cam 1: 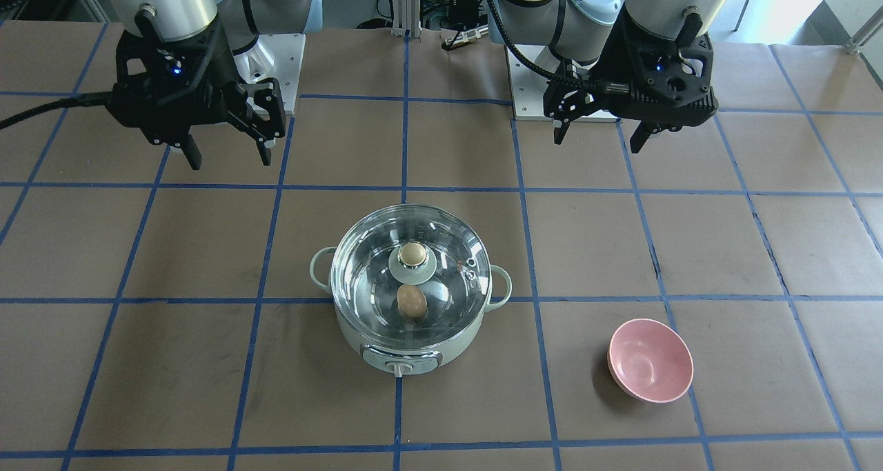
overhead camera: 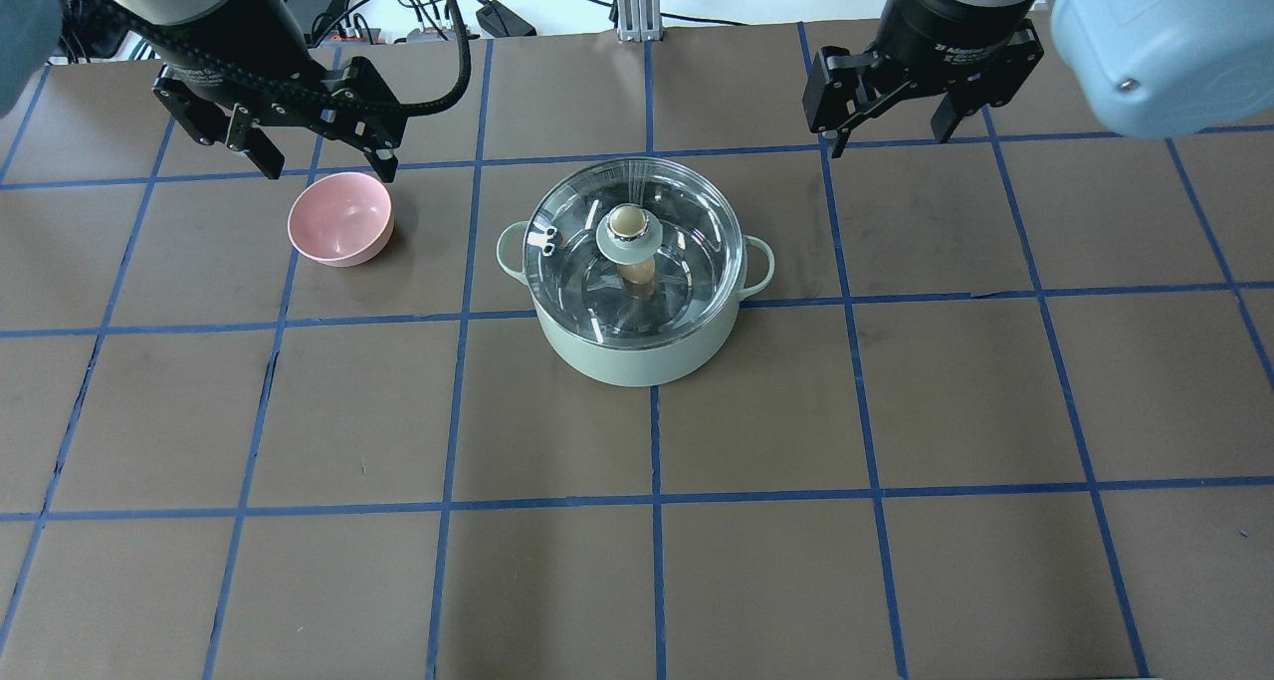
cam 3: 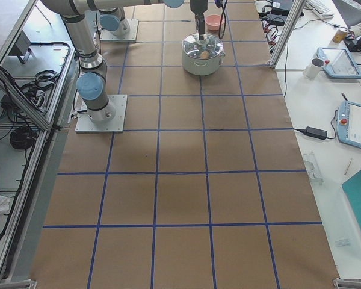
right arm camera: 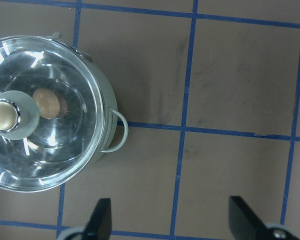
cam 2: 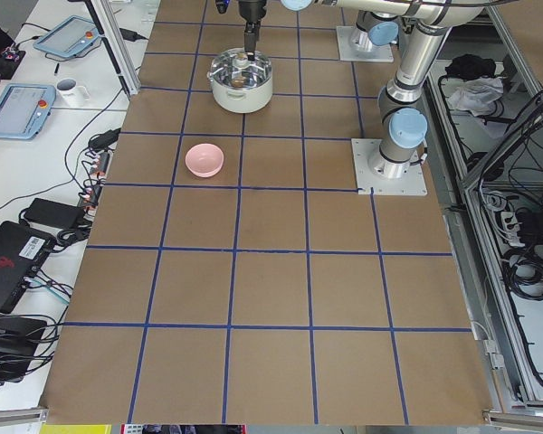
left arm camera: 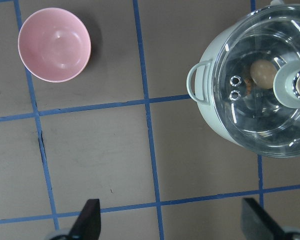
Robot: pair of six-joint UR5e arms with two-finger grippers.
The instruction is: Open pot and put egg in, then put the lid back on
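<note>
The mint-green pot (overhead camera: 637, 356) stands mid-table with the glass lid (overhead camera: 687, 227) seated on it, beige knob (overhead camera: 626, 221) on top. The tan egg (cam 1: 412, 301) lies inside the pot, seen through the glass; it also shows in the left wrist view (left arm camera: 262, 73) and the right wrist view (right arm camera: 45, 103). My left gripper (overhead camera: 328, 170) hangs open and empty above the table near the robot's base, just behind the pink bowl. My right gripper (overhead camera: 889, 137) hangs open and empty, back and to the pot's right. Both are well apart from the pot.
A pink bowl (overhead camera: 339, 219), empty, sits to the pot's left, just below the left gripper. Brown paper with blue tape lines covers the table (overhead camera: 637, 521). Arm bases (cam 1: 276, 50) stand at the robot's side of the table.
</note>
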